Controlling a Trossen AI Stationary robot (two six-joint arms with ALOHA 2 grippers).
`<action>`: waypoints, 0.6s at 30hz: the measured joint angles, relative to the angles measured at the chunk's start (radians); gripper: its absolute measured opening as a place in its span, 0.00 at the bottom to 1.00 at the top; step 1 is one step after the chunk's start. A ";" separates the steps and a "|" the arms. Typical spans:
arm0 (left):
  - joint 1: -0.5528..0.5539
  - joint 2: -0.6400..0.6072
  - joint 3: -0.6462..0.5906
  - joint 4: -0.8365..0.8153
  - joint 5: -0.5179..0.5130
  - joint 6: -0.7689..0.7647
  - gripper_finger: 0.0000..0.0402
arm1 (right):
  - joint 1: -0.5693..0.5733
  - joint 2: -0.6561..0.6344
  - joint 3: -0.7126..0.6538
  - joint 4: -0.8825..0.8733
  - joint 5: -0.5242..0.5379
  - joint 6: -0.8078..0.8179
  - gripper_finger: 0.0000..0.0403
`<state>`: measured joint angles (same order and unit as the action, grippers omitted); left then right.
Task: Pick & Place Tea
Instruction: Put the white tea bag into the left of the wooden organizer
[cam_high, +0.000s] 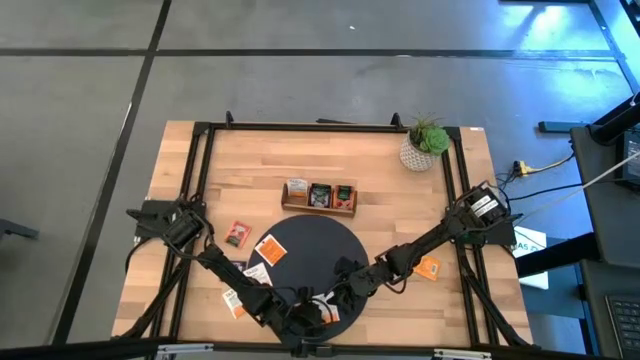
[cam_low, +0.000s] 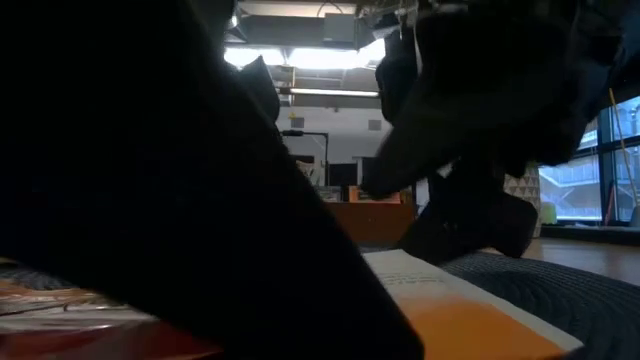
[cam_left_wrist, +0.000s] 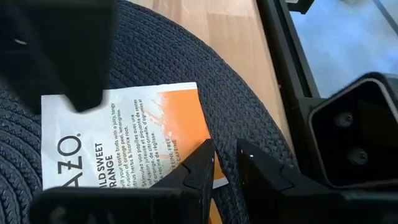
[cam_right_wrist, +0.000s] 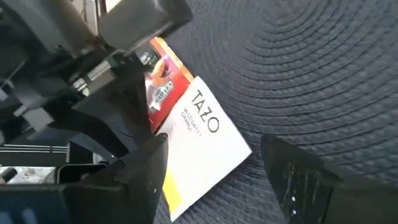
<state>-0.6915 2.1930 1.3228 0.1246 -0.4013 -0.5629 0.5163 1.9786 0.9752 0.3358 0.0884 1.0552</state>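
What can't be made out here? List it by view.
High view: sachets at the mat's near edge, under the left gripper and right gripper.
Low view: most of the table, behind a dark arm.
High view: labels in the tray, too small.
Left wrist view: Tazo sachet, cut by the bottom edge.

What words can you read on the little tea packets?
"TAZO": on the white and orange sachet, right wrist view.
"AZO" and "WILD SWEET ORANGE", first letters cut off: same kind of sachet, left wrist view.
Small print under it: too small.
Red sachet label: too blurred.
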 joint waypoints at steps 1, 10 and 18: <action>0.003 0.000 0.000 0.000 -0.001 0.000 0.16 | 0.000 0.002 -0.001 -0.005 -0.008 0.001 0.64; 0.012 0.001 -0.001 0.002 0.000 0.000 0.16 | 0.000 0.002 -0.001 -0.012 -0.022 0.000 0.44; 0.012 0.001 -0.001 0.003 0.000 0.001 0.16 | -0.004 0.002 -0.001 -0.011 -0.022 0.002 0.22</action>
<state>-0.6792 2.1944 1.3216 0.1276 -0.4011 -0.5621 0.5124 1.9808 0.9745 0.3251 0.0666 1.0570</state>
